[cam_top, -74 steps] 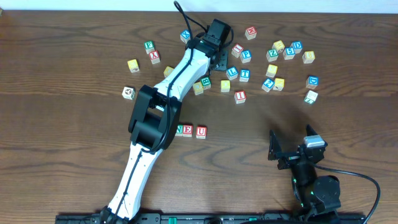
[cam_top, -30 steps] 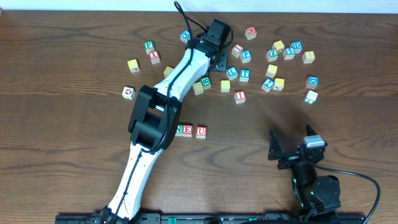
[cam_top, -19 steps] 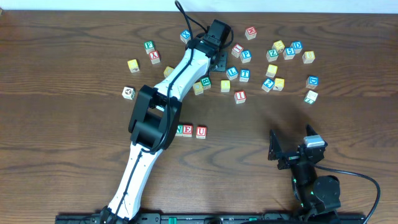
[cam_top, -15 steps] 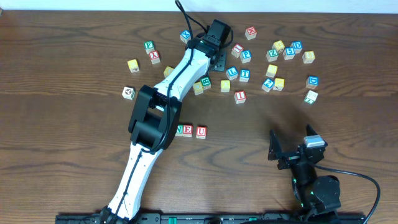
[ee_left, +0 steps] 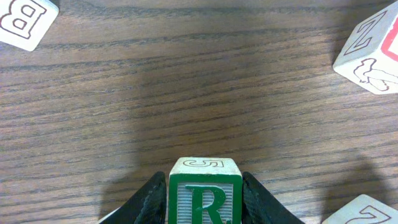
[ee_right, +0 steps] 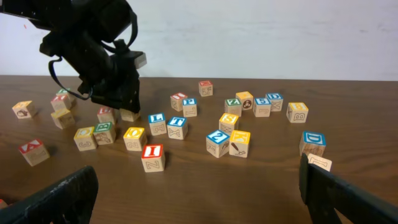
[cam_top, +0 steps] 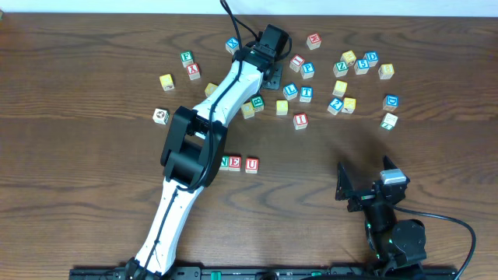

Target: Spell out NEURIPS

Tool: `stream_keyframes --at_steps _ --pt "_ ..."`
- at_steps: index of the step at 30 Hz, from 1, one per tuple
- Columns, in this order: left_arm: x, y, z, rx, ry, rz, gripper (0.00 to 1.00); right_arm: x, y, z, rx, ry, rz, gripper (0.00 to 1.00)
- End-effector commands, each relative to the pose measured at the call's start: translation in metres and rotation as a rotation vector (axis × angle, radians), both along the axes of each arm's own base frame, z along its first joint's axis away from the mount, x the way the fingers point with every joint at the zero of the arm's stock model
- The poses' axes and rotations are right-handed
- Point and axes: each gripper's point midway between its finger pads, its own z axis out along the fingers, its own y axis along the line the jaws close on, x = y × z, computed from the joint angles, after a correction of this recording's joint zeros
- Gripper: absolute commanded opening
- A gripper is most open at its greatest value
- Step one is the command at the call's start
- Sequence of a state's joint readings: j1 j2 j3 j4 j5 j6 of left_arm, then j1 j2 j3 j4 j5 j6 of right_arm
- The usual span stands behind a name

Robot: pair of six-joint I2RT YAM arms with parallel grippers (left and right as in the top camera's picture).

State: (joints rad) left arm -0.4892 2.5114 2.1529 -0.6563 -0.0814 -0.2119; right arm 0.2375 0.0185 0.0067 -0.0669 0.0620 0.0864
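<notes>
Your left fingers (ee_left: 152, 200) are grasping the R cube (ee_left: 204, 194): one finger on each side, no gap visible, green R face toward the wrist cam, cube upright. You can't tell whether its bottom is on the table (cam_top: 93, 194) because that part is cut off. In the wrist view a B cube (ee_left: 25, 20) sits at approx 10-11 o'clock from it and a Z cube (ee_left: 372, 53) at 1-2 o'clock, both well apart from it.

Overhead, that grasp is at the back-centre of the table, on the left side of the loose cubes. At 6 o'clock from it, well apart, is the row: N cube (cam_top: 225, 162), E cube (cam_top: 235, 162), U cube (cam_top: 251, 164), side by side, w/ N partly under the left arm. The red I cube (cam_top: 300, 120) is at approx 5 o'clock from the grasp, and the yellow S cube (cam_top: 340, 88) at approx 3 o'clock.

Your right fingers (ee_right: 56, 200) are released, spread wide w/ nothing btwn them, at 3-4 o'clock from the row near the front edge.
</notes>
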Motion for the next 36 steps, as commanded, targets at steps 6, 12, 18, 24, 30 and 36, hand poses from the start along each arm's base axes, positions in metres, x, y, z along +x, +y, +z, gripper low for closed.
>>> stream_keyframes --at_steps 6,12,18,24,30,36 --pt "-0.004 0.004 -0.005 0.027 0.012 -0.003 0.36 0.0 -0.002 -0.001 -0.007 0.004 -0.006 0.99" --pt "-0.004 0.004 -0.005 0.027 0.013 -0.002 0.35 0.0 -0.002 -0.001 -0.006 0.003 -0.006 0.99" --pt "-0.003 0.004 -0.005 0.027 0.012 -0.002 0.24 0.0 -0.002 -0.001 -0.007 0.004 -0.006 0.99" --pt "-0.003 0.004 0.002 0.025 0.003 -0.004 0.26 0.0 -0.002 -0.001 -0.006 0.004 -0.006 0.99" --pt "-0.002 0.004 0.042 0.018 -0.047 -0.034 0.26 0.0 -0.002 -0.001 -0.007 0.004 -0.006 0.99" --pt "-0.011 0.012 0.128 -0.012 -0.147 -0.034 0.26 0.0 -0.002 -0.001 -0.007 0.004 -0.006 0.99"
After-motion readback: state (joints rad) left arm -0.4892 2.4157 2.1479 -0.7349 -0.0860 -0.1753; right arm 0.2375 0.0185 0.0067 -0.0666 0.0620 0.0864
